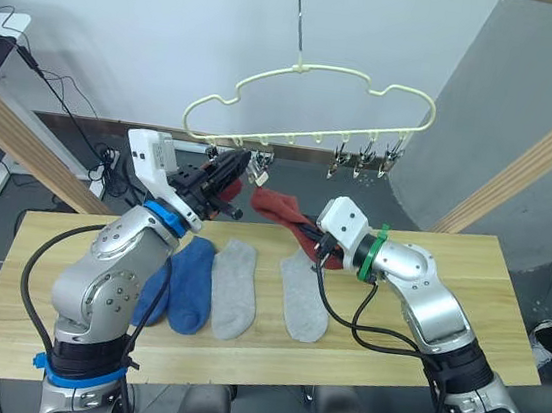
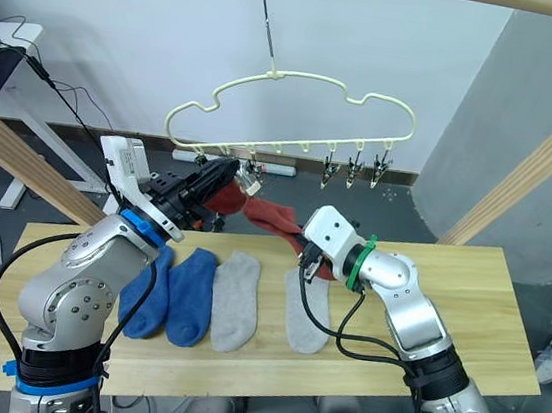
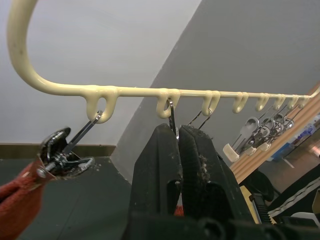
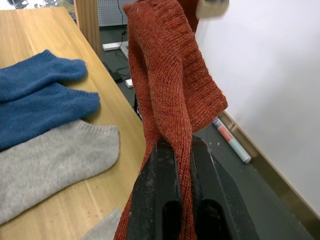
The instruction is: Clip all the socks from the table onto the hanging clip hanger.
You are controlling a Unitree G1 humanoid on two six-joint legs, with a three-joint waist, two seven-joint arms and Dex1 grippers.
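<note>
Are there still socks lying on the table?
Yes, two blue socks and two grey socks lie flat on the table.

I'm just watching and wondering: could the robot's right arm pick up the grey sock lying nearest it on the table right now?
Probably not yet. The right gripper is shut on a rust red sock held up toward the clip hanger. The grey sock lies uncovered on the table just below, so once freed it looks reachable.

Left blue sock (image 1: 152, 297): partly behind the left arm.
Clipped red sock (image 3: 17, 200): cut off by the left wrist view's edge.
Held red sock (image 4: 170, 95): lower end hidden between the right fingers (image 4: 165, 195).
Surface (image 1: 466, 300): near edge partly behind both arms.
</note>
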